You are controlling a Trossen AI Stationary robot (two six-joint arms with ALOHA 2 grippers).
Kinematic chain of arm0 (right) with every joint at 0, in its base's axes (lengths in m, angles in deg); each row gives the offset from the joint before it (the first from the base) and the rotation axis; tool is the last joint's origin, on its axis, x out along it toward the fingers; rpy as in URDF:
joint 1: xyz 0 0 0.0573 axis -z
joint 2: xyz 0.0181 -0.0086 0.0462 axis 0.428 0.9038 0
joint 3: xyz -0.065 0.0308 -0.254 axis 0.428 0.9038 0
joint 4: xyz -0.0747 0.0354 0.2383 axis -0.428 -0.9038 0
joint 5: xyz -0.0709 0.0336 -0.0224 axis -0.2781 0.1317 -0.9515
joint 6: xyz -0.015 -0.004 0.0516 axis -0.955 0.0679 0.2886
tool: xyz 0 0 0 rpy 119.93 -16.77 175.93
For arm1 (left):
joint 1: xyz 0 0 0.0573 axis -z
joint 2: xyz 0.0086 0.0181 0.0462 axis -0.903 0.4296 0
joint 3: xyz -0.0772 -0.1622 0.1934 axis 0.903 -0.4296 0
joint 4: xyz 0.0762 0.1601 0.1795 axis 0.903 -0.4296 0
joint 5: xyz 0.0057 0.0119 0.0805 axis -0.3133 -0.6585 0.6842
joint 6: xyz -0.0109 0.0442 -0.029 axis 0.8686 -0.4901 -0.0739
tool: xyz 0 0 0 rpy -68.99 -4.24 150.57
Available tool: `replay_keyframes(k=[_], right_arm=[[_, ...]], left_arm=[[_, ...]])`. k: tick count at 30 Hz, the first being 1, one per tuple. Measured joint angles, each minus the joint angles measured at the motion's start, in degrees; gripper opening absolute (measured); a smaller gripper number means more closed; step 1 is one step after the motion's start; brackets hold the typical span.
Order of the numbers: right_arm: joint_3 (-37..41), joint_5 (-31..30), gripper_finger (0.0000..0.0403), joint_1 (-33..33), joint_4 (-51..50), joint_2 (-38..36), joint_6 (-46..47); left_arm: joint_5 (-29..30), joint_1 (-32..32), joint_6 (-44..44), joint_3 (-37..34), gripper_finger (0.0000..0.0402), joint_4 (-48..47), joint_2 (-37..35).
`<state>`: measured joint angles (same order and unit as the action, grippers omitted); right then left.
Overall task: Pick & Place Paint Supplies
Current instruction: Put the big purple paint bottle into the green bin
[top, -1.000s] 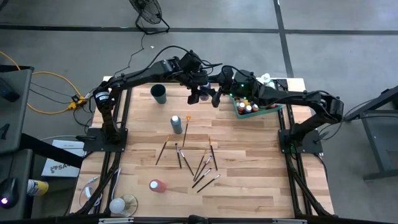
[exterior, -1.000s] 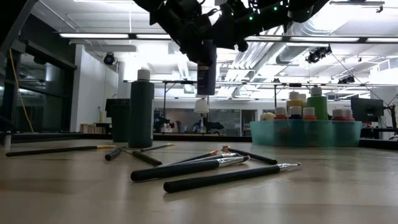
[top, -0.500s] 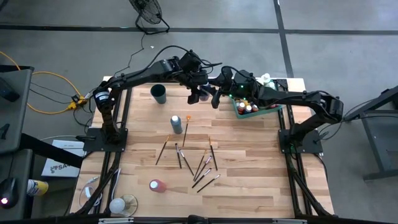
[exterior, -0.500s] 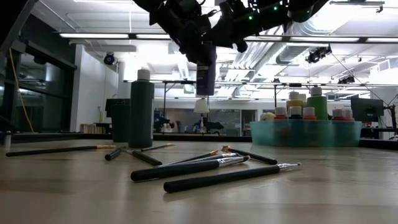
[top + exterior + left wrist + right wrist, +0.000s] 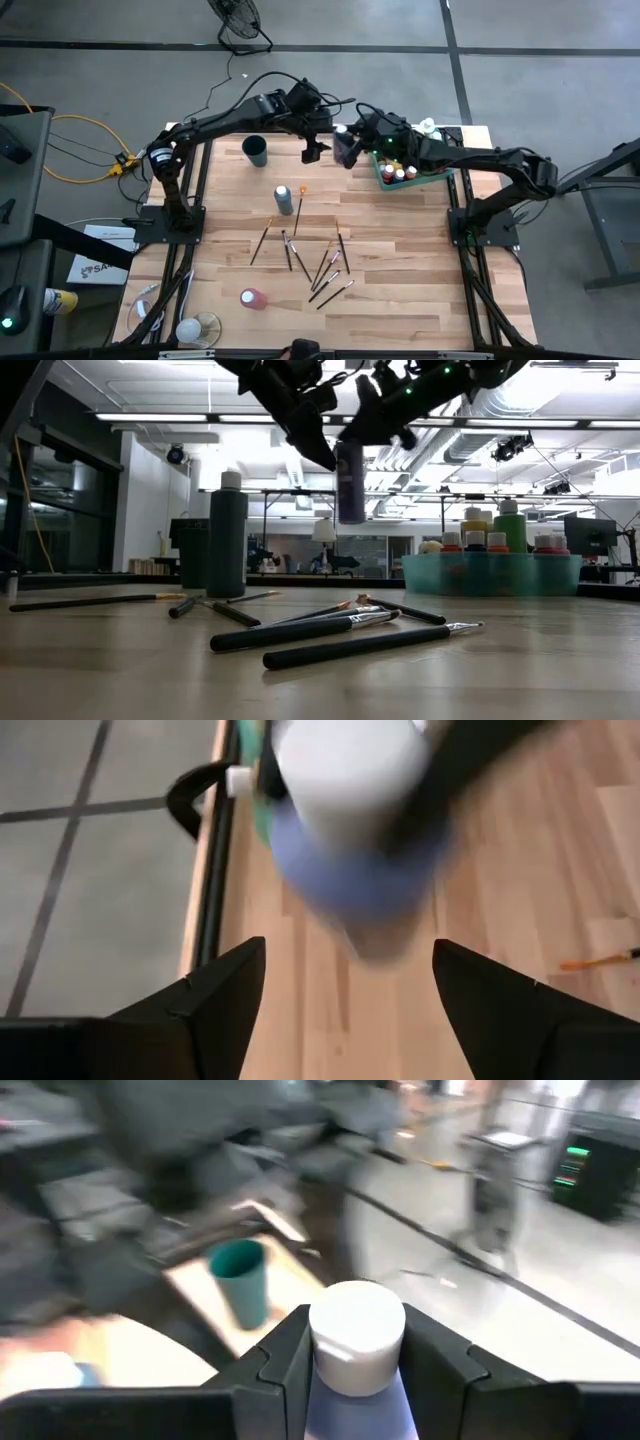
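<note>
Passing between the arms, the purple bottle (image 5: 350, 482) is now hanging from the right gripper (image 5: 347, 150), where half a second ago it was hanging under the left one; the left gripper (image 5: 312, 150) is standing beside it with its fingers (image 5: 205, 1010) spread wide and holding nothing.

Nearest the front edge of the worktop (image 5: 420, 290), a pink bottle (image 5: 251, 298) is standing upright toward the left corner. Behind it, around the middle of the worktop, a loose scatter of brushes (image 5: 325, 270) is lying flat, some crossing one another. Farther back, a grey-green bottle (image 5: 283, 198) with a pale cap is standing upright, with an orange-tipped brush (image 5: 299, 208) lying just beside it.

Above the far part of the worktop the two grippers are meeting, near each other. In the right wrist view the bottle's white cap (image 5: 357, 1323) is sitting between the right gripper's fingers (image 5: 275, 1360), which are closing on the bottle below it; it is hanging upright in the air, clear of the wood.

At the far left, a dark cup (image 5: 255, 150) is standing upright. At the far right corner, a green tray (image 5: 490, 574) is holding several capped bottles (image 5: 398, 172) standing upright.
</note>
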<state>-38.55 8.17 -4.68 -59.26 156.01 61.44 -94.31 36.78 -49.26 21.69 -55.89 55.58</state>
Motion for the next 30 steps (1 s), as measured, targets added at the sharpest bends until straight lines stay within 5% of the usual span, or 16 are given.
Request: replay_keyframes(k=[16, 23, 30], right_arm=[[0.1, -31.3, 0.0115, -0.5, -30.4, -18.5, 9.9], [3.0, -37.2, 0.0115, -4.2, -36.0, -26.8, 16.6], [8.4, -44.4, 0.0115, -5.9, -36.0, -27.5, 21.8]], left_arm=[[3.0, -2.7, 1.9, 0.0, 0.0282, -1.7, -2.0], [2.8, -2.7, 1.9, 0.0, 0.0282, -1.6, -2.0], [1.9, -2.7, 1.9, 0.0, 0.0282, -1.5, -2.0]])
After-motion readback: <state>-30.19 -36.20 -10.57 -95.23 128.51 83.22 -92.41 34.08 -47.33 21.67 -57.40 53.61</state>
